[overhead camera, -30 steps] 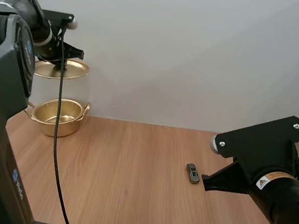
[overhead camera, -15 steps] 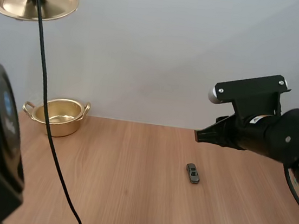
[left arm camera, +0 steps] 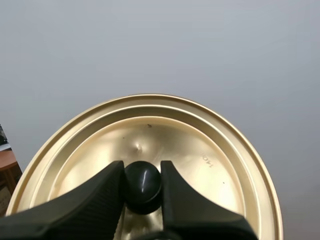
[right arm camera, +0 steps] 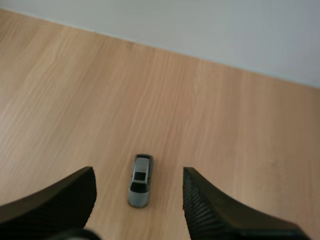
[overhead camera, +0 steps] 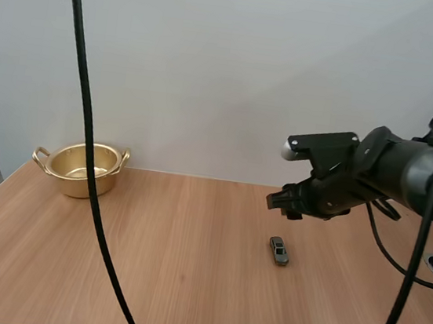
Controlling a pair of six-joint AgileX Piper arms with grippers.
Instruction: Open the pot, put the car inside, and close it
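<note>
Pot (overhead camera: 81, 169): sitting open at the far left of the table (overhead camera: 148, 272), lid off. Lid (left arm camera: 200, 150): being held by its black knob (left arm camera: 143, 184), which the left gripper (left arm camera: 142, 167) is pinching between its fingers. Car (overhead camera: 278, 250): lying on the bare wood, well apart from the pot. Right gripper (overhead camera: 282, 204): hovering just above the car, fingers standing wide apart, framing the car between them

high view down over table (overhead camera: 199, 302), right wrist close above car (right arm camera: 140, 181) both share, left wrist tight on lid (left arm camera: 200, 150)
</note>
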